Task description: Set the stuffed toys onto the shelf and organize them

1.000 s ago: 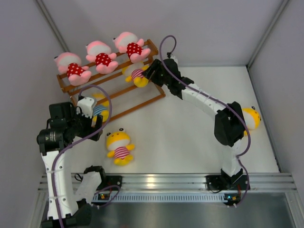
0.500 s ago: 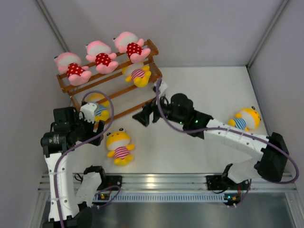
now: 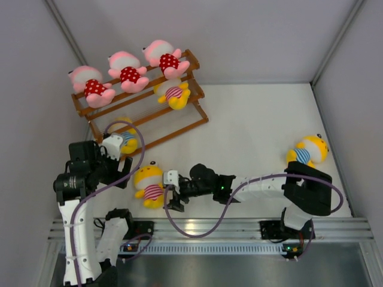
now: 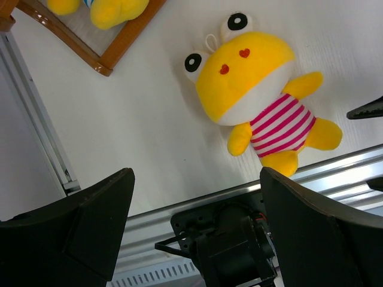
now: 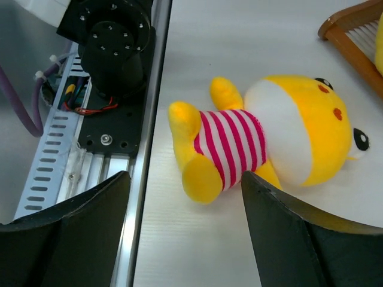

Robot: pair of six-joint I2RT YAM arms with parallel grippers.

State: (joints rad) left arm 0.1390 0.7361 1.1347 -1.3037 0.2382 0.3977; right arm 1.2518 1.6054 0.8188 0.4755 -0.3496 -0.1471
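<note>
The shelf [image 3: 143, 101] stands at the back left. Three pink stuffed toys [image 3: 127, 73] in red dotted dresses sit on its top tier. A yellow pink-striped toy [image 3: 172, 92] lies on the middle tier, and a yellow blue-striped one [image 3: 125, 140] on the lowest, partly behind my left arm. Another yellow pink-striped toy [image 3: 149, 184] [image 4: 257, 101] [image 5: 269, 143] lies on its back on the table. My right gripper [image 3: 169, 197] [image 5: 185, 179] is open just at its feet, not touching. My left gripper [image 3: 122, 170] [image 4: 196, 173] hangs open and empty to the toy's left.
A yellow blue-striped toy [image 3: 308, 149] lies at the far right by the wall. The aluminium rail [image 3: 209, 227] with the arm bases runs along the near edge, close to my right gripper. The shelf's lower corner [image 4: 108, 57] is near my left gripper.
My right arm has swung from the shelf's middle tier down across the table to the pink-striped toy near the front edge. My left arm has drawn back slightly.
</note>
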